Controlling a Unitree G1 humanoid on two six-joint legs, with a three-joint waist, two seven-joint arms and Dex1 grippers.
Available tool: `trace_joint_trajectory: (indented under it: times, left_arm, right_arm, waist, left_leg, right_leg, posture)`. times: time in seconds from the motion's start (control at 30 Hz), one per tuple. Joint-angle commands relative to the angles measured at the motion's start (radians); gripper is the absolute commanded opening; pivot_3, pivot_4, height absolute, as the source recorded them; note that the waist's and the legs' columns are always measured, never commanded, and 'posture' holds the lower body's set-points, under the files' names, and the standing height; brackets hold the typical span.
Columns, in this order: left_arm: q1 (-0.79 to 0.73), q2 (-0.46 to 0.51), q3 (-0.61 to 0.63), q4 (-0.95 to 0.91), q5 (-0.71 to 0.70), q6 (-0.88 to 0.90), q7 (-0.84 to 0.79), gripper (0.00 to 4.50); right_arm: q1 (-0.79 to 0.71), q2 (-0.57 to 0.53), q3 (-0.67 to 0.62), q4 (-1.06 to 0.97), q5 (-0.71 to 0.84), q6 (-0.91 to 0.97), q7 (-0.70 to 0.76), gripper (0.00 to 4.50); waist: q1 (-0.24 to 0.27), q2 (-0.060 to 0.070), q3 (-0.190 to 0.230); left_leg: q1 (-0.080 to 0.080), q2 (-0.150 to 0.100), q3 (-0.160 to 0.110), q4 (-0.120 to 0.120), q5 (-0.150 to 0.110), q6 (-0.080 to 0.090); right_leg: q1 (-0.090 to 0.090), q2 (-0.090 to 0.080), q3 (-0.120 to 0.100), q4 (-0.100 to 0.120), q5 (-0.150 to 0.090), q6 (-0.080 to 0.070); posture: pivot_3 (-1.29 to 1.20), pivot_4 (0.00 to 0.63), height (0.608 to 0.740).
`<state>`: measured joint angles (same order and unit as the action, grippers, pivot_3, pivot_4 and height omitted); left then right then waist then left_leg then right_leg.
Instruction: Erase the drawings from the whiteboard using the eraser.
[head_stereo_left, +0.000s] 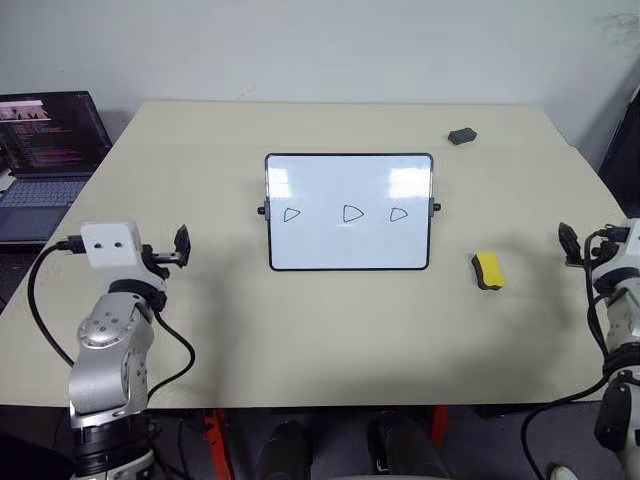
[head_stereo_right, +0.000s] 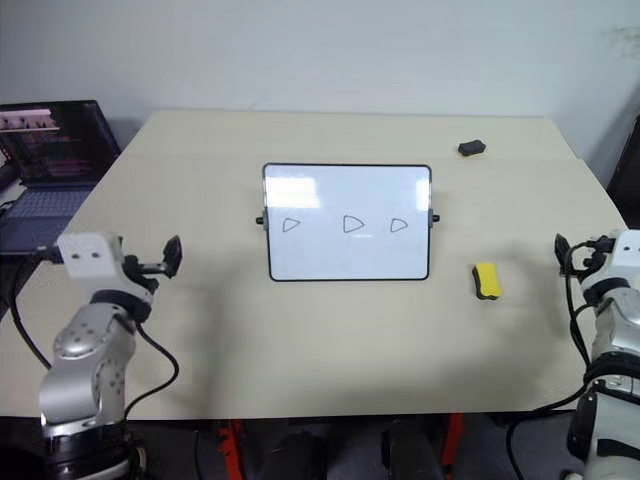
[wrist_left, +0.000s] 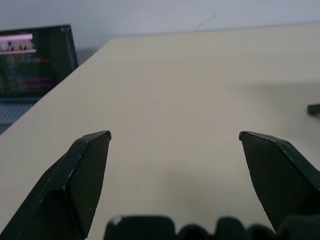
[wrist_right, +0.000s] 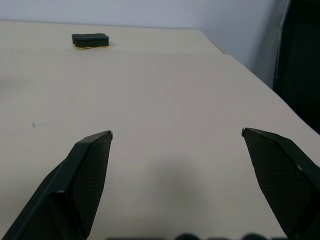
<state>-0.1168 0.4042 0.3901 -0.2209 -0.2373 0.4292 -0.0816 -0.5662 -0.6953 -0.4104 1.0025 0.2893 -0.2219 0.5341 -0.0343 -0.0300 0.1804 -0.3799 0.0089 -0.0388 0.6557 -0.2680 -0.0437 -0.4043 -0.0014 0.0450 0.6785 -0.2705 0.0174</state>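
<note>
Flanking the whiteboard (head_stereo_left: 349, 211), left end effector (wrist_left: 175, 136) and right end effector (wrist_right: 177, 133) hover level, jaws spread.

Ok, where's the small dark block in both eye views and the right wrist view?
Left eye view: dark block at the table's far right, beyond the whiteboard.
Right eye view: the block, same spot.
Right wrist view: block ahead of the jaws, near the far edge.
Shared landmark: the table's far edge.

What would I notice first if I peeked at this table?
First the whiteboard in the middle of the table, with the drawings, three little triangles, in a row. Then the bright yellow eraser lying to its right, and a glowing laptop past the table's left edge.
</note>
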Motion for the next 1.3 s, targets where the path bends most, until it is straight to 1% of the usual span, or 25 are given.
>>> trace_joint_trajectory:
  times: [0.03,0.17,0.27,0.4,0.5,0.57,0.67,0.73,0.8,0.9,1.0,1.1,1.17,1.23,1.3]
  left_arm:
    - [0.029,-0.004,0.016,-0.035,0.022,-0.030,0.011,4.50]
    - [0.080,-0.029,0.039,-0.093,0.017,-0.009,0.039,4.50]
    - [0.074,0.013,0.044,-0.121,0.002,-0.027,-0.015,4.50]
    - [-0.010,0.063,0.089,-0.107,-0.069,-0.014,-0.066,4.50]
    - [-0.070,0.126,0.075,-0.092,-0.151,0.012,-0.190,4.50]
    - [-0.091,0.183,0.051,-0.072,-0.192,0.024,-0.299,4.50]
    - [-0.090,0.251,0.073,-0.024,-0.243,0.047,-0.404,4.50]
    - [-0.086,0.294,0.066,-0.007,-0.272,0.049,-0.489,4.50]
    - [-0.087,0.319,0.053,-0.012,-0.299,0.067,-0.541,4.50]
    - [-0.071,0.377,0.039,-0.099,-0.395,0.170,-0.633,4.50]
    - [-0.053,0.445,0.012,-0.149,-0.454,0.228,-0.735,4.50]
    - [-0.067,0.485,-0.058,-0.166,-0.475,0.250,-0.816,4.50]
    - [-0.105,0.489,-0.146,-0.186,-0.487,0.261,-0.872,4.50]
    - [-0.135,0.484,-0.228,-0.185,-0.476,0.257,-0.923,4.50]
    - [-0.159,0.483,-0.282,-0.176,-0.460,0.247,-0.963,4.50]
  right_arm:
    - [-0.014,-0.020,-0.002,-0.046,0.011,0.002,0.046,4.49]
    - [0.019,-0.012,-0.015,-0.097,0.020,0.013,0.027,4.49]
    - [0.059,-0.004,-0.036,-0.213,0.057,0.062,0.024,4.49]
    - [0.123,0.016,-0.049,-0.359,0.094,0.134,0.002,4.49]
    - [0.188,0.038,-0.046,-0.518,0.119,0.280,-0.049,4.49]
    - [0.237,0.065,-0.066,-0.645,0.182,0.378,-0.064,4.49]
    - [0.372,0.116,-0.084,-0.901,0.261,0.498,-0.098,4.49]
    - [0.467,0.143,-0.093,-1.052,0.297,0.542,-0.112,4.49]
    - [0.542,0.177,-0.094,-1.155,0.329,0.569,-0.122,4.49]
    - [0.635,0.237,-0.037,-1.286,0.353,0.595,-0.118,4.49]
    - [0.650,0.274,0.023,-1.333,0.341,0.608,-0.119,4.49]
    - [0.625,0.283,0.051,-1.363,0.324,0.645,-0.171,4.49]
    - [0.589,0.261,0.058,-1.373,0.317,0.689,-0.203,4.49]
    - [0.549,0.261,0.054,-1.375,0.316,0.758,-0.277,4.49]
    - [0.517,0.262,0.064,-1.405,0.325,0.817,-0.323,4.49]
  waist:
    - [0.000,0.000,0.000]
    - [0.002,0.000,0.000]
    - [0.005,0.000,0.000]
    - [0.008,0.000,0.000]
    - [0.008,0.000,0.000]
    - [0.006,0.001,0.000]
    - [0.005,0.001,0.000]
    - [0.003,0.002,0.000]
    - [0.003,0.002,0.000]
    - [0.003,0.002,0.000]
    - [-0.001,0.002,0.000]
    - [0.002,0.003,0.000]
    - [0.002,0.003,0.000]
    - [0.003,0.003,0.000]
    - [0.004,0.003,0.000]
  left_leg:
    - [0.000,0.000,0.000,0.000,0.000,0.000]
    - [0.000,0.000,0.000,0.000,0.000,0.000]
    - [-0.001,0.000,-0.001,0.000,0.000,0.000]
    - [-0.001,0.000,-0.002,0.003,0.000,0.000]
    - [-0.002,0.000,-0.003,0.004,0.000,0.000]
    - [-0.002,0.000,-0.003,0.004,0.000,0.000]
    - [-0.001,0.001,-0.005,0.004,0.000,0.000]
    - [-0.002,0.001,-0.008,0.002,0.000,0.000]
    - [-0.002,0.001,-0.009,0.002,-0.001,0.000]
    - [-0.002,0.001,-0.009,0.004,-0.001,0.000]
    - [-0.001,0.002,-0.008,0.004,-0.001,0.000]
    - [0.000,0.001,-0.007,0.004,-0.001,0.000]
    - [0.000,0.001,-0.007,0.004,-0.001,0.000]
    - [-0.001,0.001,-0.007,0.005,-0.001,0.000]
    - [-0.001,0.001,-0.007,0.005,-0.001,0.000]
  right_leg:
    - [0.000,0.000,0.000,0.000,0.000,0.000]
    - [0.000,0.000,0.000,0.000,0.000,0.000]
    - [0.000,0.000,-0.001,0.000,0.000,0.000]
    - [0.000,0.000,-0.002,0.002,0.000,0.000]
    - [0.000,0.000,-0.002,0.001,0.000,0.000]
    - [0.000,0.000,-0.002,0.002,0.000,0.000]
    - [0.000,0.000,-0.002,0.001,0.000,0.000]
    - [-0.001,0.001,-0.003,0.001,-0.001,0.000]
    - [-0.001,0.001,-0.003,0.001,-0.001,0.000]
    - [0.000,0.001,-0.002,0.001,-0.001,0.000]
    - [0.000,0.001,-0.002,0.001,-0.001,0.001]
    - [0.000,0.002,-0.001,0.001,-0.003,0.003]
    - [0.000,0.002,-0.001,0.001,-0.003,0.004]
    - [0.000,0.004,-0.001,0.001,-0.003,0.004]
    - [0.000,0.006,-0.001,0.001,-0.003,0.004]
  posture:
    - [0.00,0.150,0.740]
    - [0.00,0.150,0.740]
    - [0.00,0.150,0.740]
    - [0.00,0.150,0.740]
    - [0.00,0.150,0.740]
    - [0.00,0.150,0.740]
    - [0.00,0.150,0.740]
    - [0.00,0.150,0.740]
    - [0.00,0.150,0.740]
    - [0.00,0.150,0.740]
    - [0.00,0.150,0.740]
    - [0.00,0.150,0.740]
    - [0.00,0.150,0.740]
    - [0.00,0.150,0.740]
    - [0.00,0.150,0.740]
